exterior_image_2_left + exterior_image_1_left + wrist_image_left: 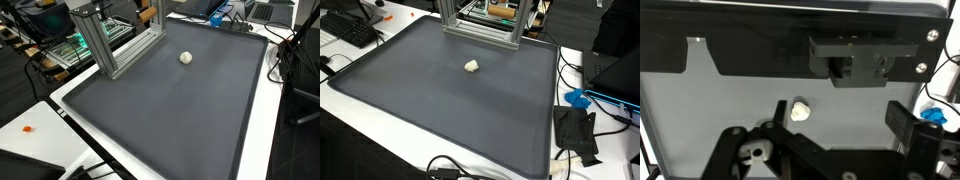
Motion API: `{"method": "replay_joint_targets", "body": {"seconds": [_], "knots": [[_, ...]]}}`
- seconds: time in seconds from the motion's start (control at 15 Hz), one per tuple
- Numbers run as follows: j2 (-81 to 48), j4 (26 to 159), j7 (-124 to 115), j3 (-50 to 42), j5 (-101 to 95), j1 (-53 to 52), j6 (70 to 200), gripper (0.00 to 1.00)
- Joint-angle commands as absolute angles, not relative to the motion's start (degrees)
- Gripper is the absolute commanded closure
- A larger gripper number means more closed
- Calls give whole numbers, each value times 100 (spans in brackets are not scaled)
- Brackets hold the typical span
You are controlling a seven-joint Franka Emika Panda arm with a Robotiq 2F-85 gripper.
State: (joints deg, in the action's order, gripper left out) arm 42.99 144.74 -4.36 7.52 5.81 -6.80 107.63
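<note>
Fingers of the black gripper [840, 115] stand spread over the dark grey mat [440, 120], whose small white rounded lump [472, 66] lies near mat centre; a glancing fingertip could roll it away.

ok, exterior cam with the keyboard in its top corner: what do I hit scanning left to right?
In an exterior view: keyboard → white lump on the grey mat → blue plastic part. Aluminium frame left out: it sits above the lump.
</note>
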Motion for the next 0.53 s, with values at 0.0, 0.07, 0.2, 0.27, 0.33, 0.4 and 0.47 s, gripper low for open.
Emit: {"method": "replay_joint_targets", "body": {"seconds": [0.0,0.07,0.2,0.27,0.33,0.4,0.47], "knots": [[4674,14781,-699,845,825,-803,10569,0],[4707,14815,-755,870,870,-820,10552,0],[4735,14841,-863,928,934,-834,10460,0],[4745,14859,-886,944,962,-844,10437,0],[4765,14901,-923,961,999,-852,10475,0],[4786,14947,-935,979,1015,-864,10544,0],[4800,14988,-905,977,1041,-884,10610,0]]}}
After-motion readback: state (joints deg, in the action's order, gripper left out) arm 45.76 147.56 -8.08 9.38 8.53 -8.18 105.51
